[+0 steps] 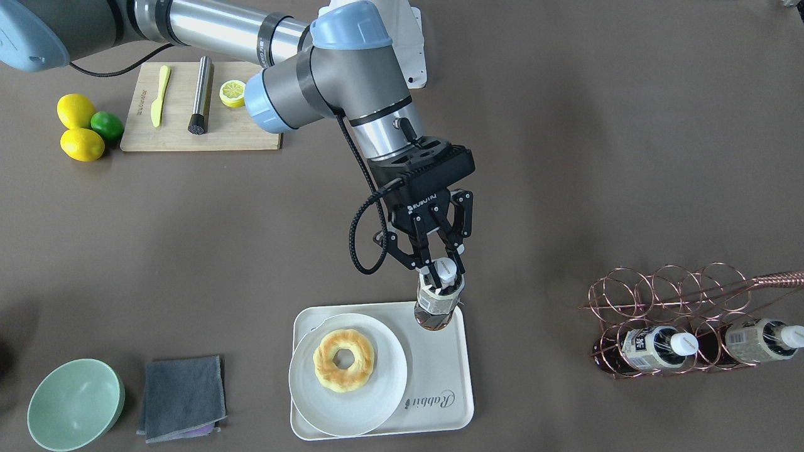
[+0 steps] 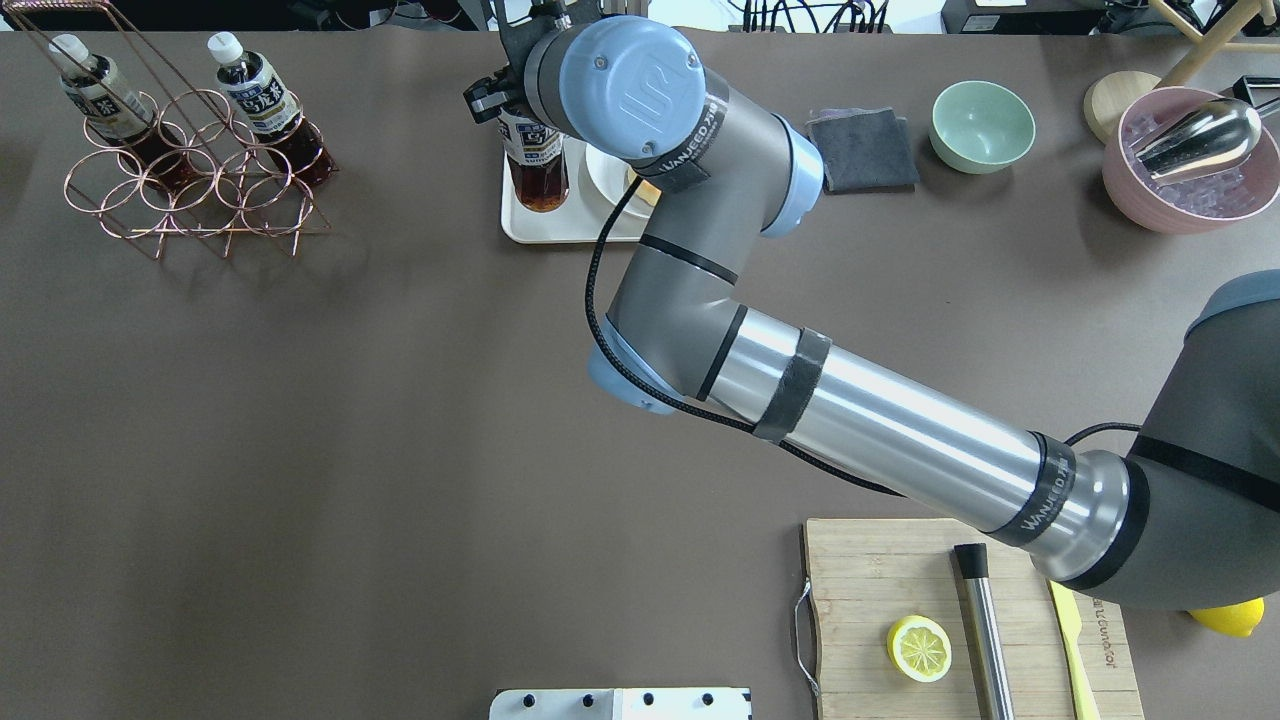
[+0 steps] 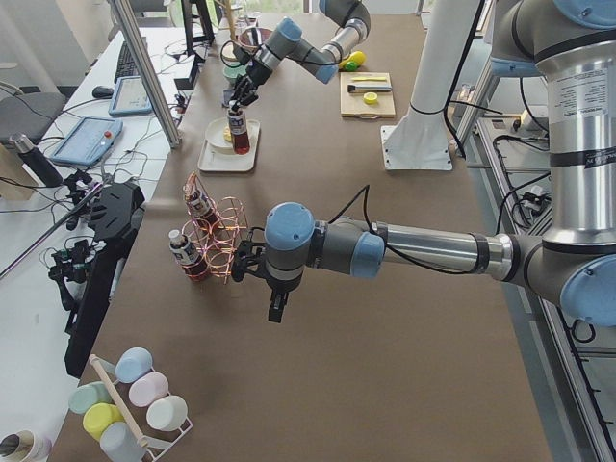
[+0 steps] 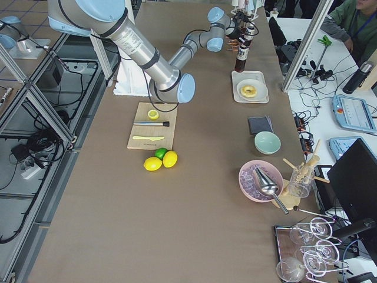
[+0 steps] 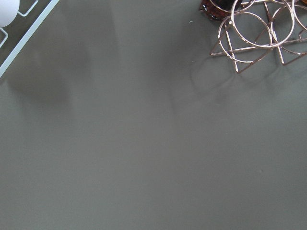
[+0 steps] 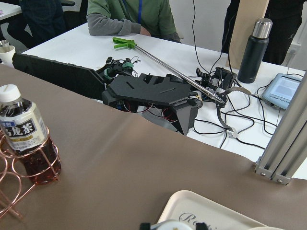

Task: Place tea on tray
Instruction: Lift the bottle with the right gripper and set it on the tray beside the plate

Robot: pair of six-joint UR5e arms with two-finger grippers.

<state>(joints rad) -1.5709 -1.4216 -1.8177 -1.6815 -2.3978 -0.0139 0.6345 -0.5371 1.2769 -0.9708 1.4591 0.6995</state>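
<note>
My right gripper [image 1: 443, 271] is shut on the neck of the tea [image 1: 438, 301], an upright clear bottle of dark drink with a white cap. The bottle is over the far corner of the off-white tray [image 1: 440, 389], on the side toward the rack; I cannot tell whether its base touches. The overhead view shows the tea [image 2: 535, 165] at the tray's [image 2: 520, 225] near-left corner. My left gripper [image 3: 274, 310] shows only in the exterior left view, over bare table by the rack; I cannot tell whether it is open or shut.
A copper wire rack [image 1: 666, 295] holds two alike bottles [image 1: 656, 348]. A round white plate [image 1: 370, 402] with a donut [image 1: 344, 361] fills most of the tray. A grey cloth [image 1: 182, 395], a green bowl [image 1: 75, 405] and a cutting board [image 1: 239, 125] stand nearby.
</note>
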